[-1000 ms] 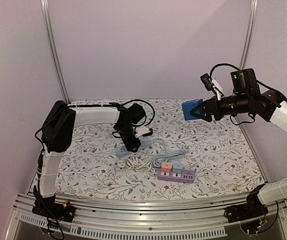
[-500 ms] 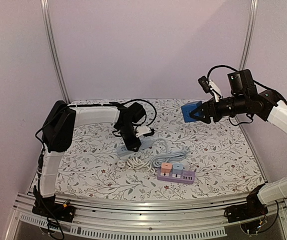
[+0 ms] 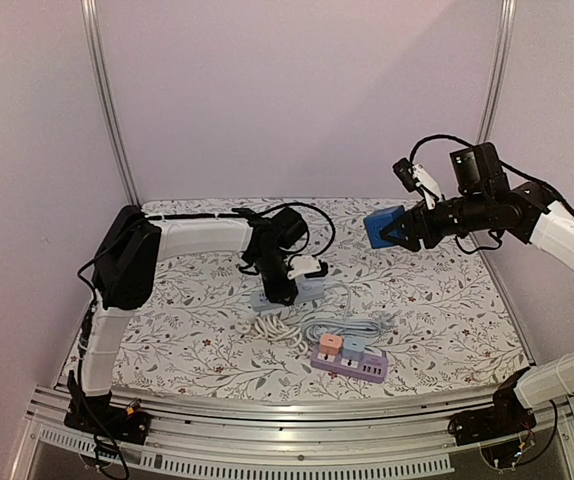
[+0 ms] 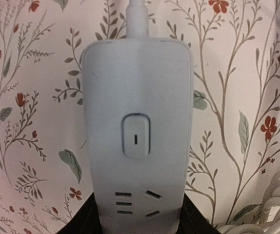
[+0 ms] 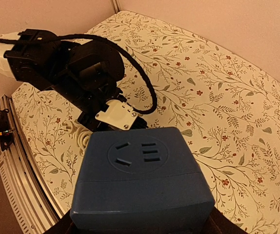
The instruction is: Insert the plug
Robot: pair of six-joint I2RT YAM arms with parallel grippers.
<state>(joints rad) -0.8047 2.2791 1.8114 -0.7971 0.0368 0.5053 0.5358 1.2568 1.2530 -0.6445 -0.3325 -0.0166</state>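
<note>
Left hand: closed part-way on the socket end of a pale grey plastic power strip, with a dark finger seen at each long side.
Pale strip: held low over the flower-printed worktop, rocker switch faced up; contact with the cloth cannot be told.
Right hand: closed part-way on a blue cube-shaped plastic plug block, held high above the worktop's far right, well apart from the pale strip.
Blue block: a socket face is turned to the wrist camera.
Near edge: a purple plastic power strip, topped by a pink cube and a blue cube, is laid beside a coiled white cable.
</note>
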